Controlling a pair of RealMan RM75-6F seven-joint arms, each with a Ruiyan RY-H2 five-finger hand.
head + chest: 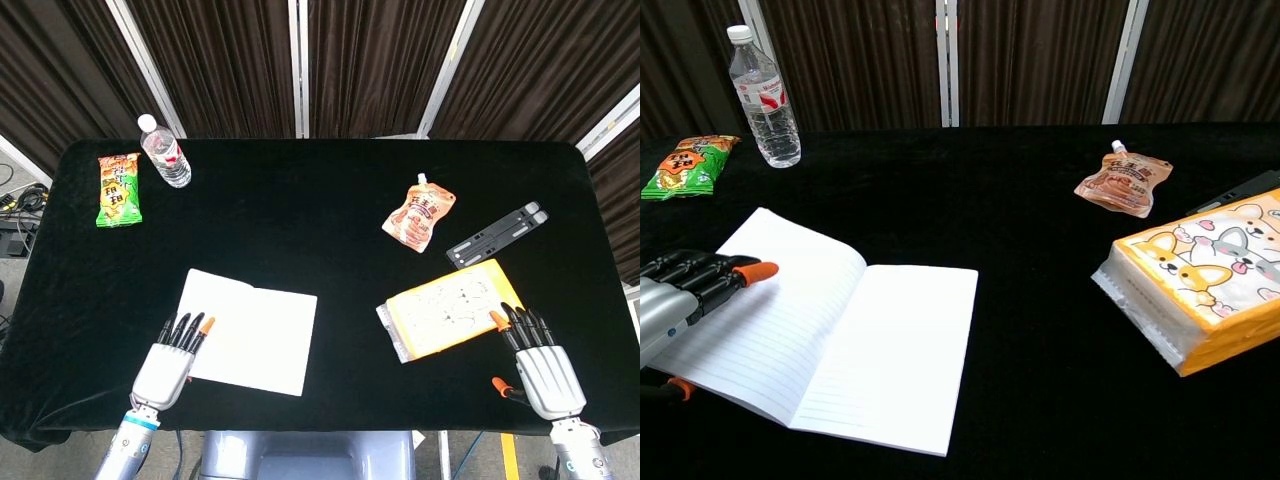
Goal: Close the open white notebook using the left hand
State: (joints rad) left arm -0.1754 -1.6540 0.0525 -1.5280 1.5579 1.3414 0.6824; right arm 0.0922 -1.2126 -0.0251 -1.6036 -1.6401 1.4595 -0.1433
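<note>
a: what takes up the most room?
b: the black table (300, 200), then the white notebook (258, 333) lying open near its front left edge, its left page tilted up off the cloth in the chest view. the yellow tissue pack (447, 308) with cartoon dogs lies at front right.

a: and the hands?
b: the left hand (172, 358) sits at the notebook's left edge, fingers straight and close together, tips overlapping the left page; from the chest view it cannot be told whether they are over or under the raised page. it grips nothing. the right hand (535, 362) hovers flat and spread, holding nothing, fingertips just at the tissue pack's near corner.

a: smaller things?
b: a black folding stand (497, 234) beside the pack, an orange drink pouch (419, 212) near it, a clear water bottle (164, 152) at back left, and a green snack bag (119, 188) just beside the bottle.
</note>
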